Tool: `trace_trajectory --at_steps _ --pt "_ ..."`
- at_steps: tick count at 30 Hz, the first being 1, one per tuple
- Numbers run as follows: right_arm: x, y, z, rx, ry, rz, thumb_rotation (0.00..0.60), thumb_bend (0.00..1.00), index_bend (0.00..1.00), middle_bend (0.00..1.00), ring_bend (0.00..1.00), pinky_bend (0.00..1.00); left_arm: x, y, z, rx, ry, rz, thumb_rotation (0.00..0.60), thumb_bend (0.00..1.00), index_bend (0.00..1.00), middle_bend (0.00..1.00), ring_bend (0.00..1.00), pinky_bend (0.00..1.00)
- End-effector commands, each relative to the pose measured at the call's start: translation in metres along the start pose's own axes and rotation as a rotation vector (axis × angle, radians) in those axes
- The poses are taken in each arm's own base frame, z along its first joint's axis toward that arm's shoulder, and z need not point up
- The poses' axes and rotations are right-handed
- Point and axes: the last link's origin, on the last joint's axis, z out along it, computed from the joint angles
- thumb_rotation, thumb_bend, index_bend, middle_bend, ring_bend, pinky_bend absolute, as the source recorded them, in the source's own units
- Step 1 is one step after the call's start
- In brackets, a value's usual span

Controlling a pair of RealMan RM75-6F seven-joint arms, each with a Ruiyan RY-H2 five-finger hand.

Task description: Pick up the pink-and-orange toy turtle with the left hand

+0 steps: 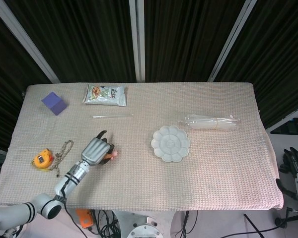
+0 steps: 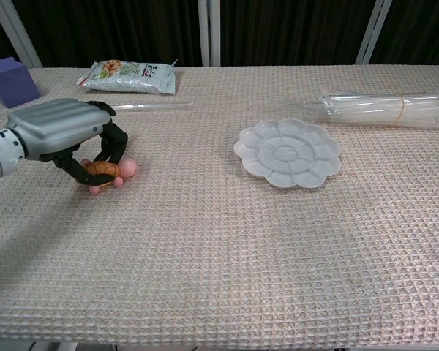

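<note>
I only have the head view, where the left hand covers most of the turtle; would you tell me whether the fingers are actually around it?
Observer: Yes. In the chest view the left hand has its dark fingers curled over the orange shell of the turtle, with the thumb across its near side.
Operator: Thank you. Is it off the cloth yet?
Observer: I cannot tell. Its pink feet sit very close to the cloth, and I see no clear gap.
Operator: Which way does its head point?
Observer: The pink head pokes out of the hand toward the palette.
</note>
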Motion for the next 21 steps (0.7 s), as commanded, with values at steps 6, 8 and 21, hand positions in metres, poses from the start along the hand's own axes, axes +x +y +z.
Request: trace_trajectory --at_steps 6,8,21 --pt "-0.001 -0.0008 0.0006 0.001 -0.003 -0.002 0.6 0.24 0.0 0.0 0.0 0.0 0.0046 -0.0052 -0.0075 -0.01 -0.035 -0.021 0.6 0.26 0.28 0.31 0.06 0.07" --pt "-0.0013 -0.0012 0.0007 0.002 -0.004 -0.003 0.6 0.23 0.0 0.0 0.0 0.0 0.0053 -0.0053 -0.0085 -0.01 -0.031 -0.025 0.6 0.26 0.27 0.28 0.04 0.07" --pt "-0.0015 -0.0014 0.0004 0.001 -0.006 -0.004 0.6 0.23 0.0 0.0 0.0 0.0 0.0018 -0.0059 -0.0068 0.008 -0.048 -0.019 0.6 0.28 0.45 0.44 0.1 0.1"
